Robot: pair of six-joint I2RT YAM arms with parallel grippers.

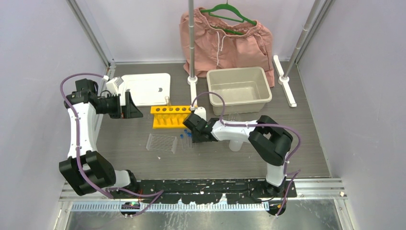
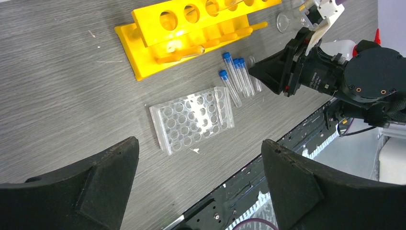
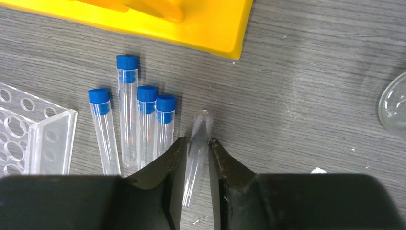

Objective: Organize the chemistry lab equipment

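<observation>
Right gripper (image 3: 197,142) pinches clear tube (image 3: 201,123) on grey woodgrain table (image 3: 311,86)

The top camera looks down from behind the robot over the whole bench (image 1: 287,143). The left wrist camera views it obliquely from farther off, the right wrist camera from close. All three share the blue-capped tubes (image 3: 146,124) and yellow rack (image 2: 146,21).

rack (image 1: 170,116): behind the tray and tubes
tray (image 1: 162,143): just left of the tubes
tubes (image 1: 186,138): side by side on the table (image 1: 143,163)
</observation>
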